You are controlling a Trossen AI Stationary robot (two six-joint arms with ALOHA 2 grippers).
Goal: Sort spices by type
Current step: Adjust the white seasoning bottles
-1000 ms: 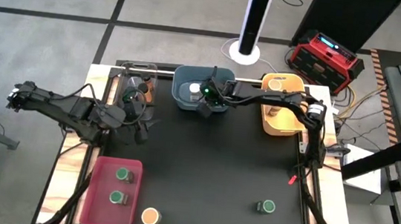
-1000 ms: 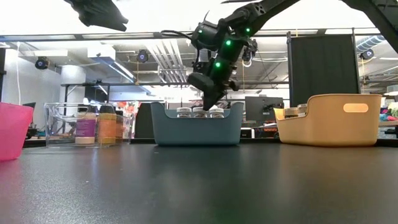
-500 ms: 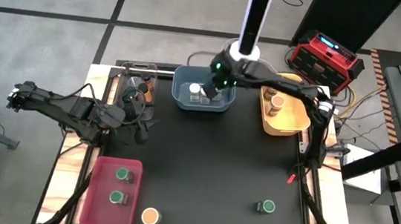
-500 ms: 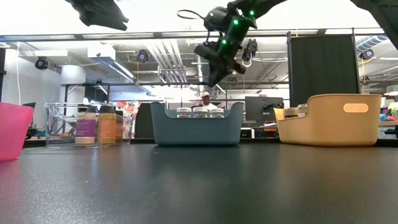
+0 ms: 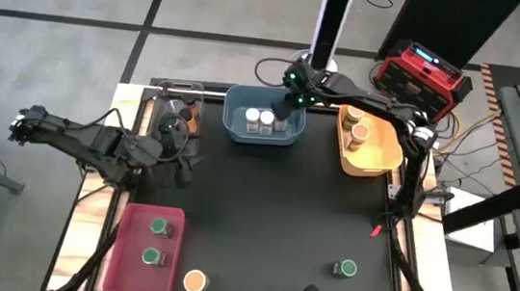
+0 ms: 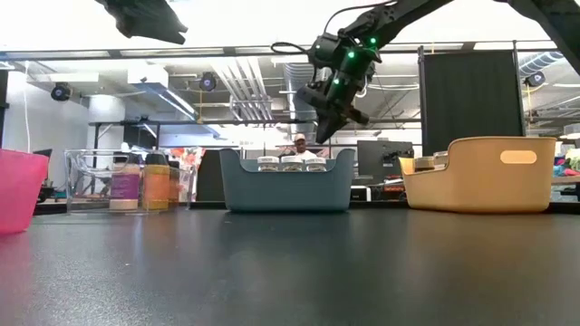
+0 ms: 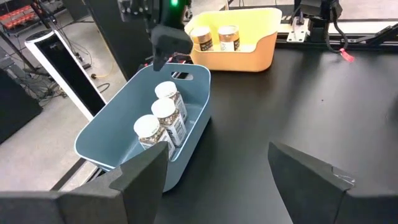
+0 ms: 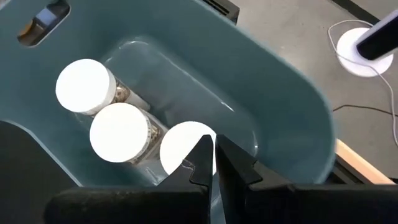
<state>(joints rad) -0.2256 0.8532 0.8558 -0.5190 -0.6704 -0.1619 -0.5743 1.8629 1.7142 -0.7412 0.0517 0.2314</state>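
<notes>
While white-lidded jars fill the blue bin — right hand hovers closed.

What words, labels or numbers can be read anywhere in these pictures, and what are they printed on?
None can be read.
White-lidded jars in the blue bin: printed labels, too small to read.
Jars in the yellow bin: labels too blurred to read.
Jars in the clear bin: purple and orange labels, text not readable.
Red case on the floor: small display, unreadable.
</notes>
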